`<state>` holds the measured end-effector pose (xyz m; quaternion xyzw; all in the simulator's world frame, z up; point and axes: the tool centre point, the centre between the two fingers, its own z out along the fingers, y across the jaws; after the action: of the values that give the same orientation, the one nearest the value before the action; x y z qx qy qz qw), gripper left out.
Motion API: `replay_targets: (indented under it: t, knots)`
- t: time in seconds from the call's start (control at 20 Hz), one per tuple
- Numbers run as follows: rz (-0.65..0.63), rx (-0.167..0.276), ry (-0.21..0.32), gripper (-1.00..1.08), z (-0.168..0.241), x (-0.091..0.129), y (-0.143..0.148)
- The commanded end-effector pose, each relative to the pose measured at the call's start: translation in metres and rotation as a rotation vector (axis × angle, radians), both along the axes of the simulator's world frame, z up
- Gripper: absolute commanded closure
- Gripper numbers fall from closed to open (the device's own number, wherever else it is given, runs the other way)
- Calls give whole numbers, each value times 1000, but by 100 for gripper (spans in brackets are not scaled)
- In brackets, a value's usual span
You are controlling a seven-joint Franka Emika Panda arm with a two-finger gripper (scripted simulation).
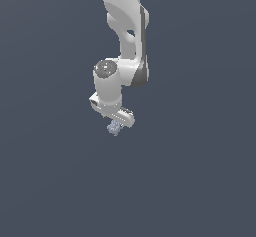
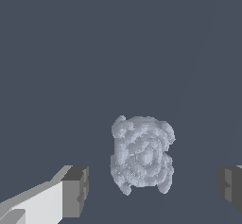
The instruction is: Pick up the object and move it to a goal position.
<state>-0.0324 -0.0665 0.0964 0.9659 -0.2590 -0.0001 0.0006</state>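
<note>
While our gripper (image 2: 152,185) hangs with its fingers (image 2: 75,190) wide apart, we see the lumpy, pale grey-blue object (image 2: 142,154) between them, touching neither finger.

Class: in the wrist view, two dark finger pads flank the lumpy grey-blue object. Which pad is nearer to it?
The pad joined to the white finger is nearer the object. The other pad, cut off at the picture's edge, stands farther away. Neither touches it.

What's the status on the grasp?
White robot gripper open, fingers apart. Lumpy pale grey-blue object sits between them, untouched. Nothing in the way.
</note>
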Motion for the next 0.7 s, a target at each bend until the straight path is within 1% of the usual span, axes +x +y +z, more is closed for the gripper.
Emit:
replay_targets:
  t: [0.0, 0.4, 0.65]
  knots:
    - [-26, 1, -1, -92, -4, -1, 0]
    - [-34, 1, 0, -92, -9, -2, 0]
    - [-37, 1, 0, -92, -27, -3, 0]
